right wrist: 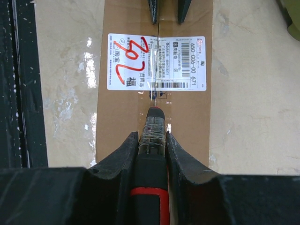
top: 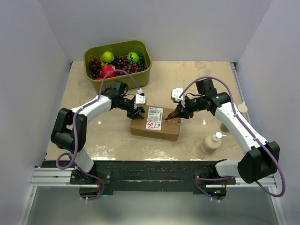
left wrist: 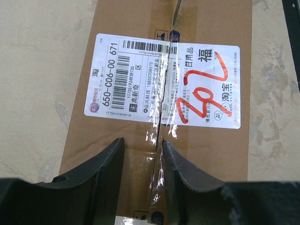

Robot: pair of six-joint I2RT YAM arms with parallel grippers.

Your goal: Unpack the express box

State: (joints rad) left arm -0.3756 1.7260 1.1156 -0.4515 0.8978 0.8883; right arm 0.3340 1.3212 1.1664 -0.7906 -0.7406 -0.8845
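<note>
Stiff, likely light, the express box [top: 156, 123] sits central on the worktop [top: 197, 79]. The right tool [right wrist: 152, 140] clamps a cutter [right wrist: 151, 187] at its seam [left wrist: 161, 108]; the left tool [left wrist: 143, 147], slightly open and empty, should pin its lid.

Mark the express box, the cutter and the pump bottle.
express box [top: 171, 125]: top external view, bare cardboard beside the label.
cutter [right wrist: 150, 171]: right wrist view, black handle.
pump bottle [top: 210, 145]: top external view, beige body.

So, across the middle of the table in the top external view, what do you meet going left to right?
Left gripper → express box → right gripper, holding a cutting tool → pump bottle → small round disc.
</note>
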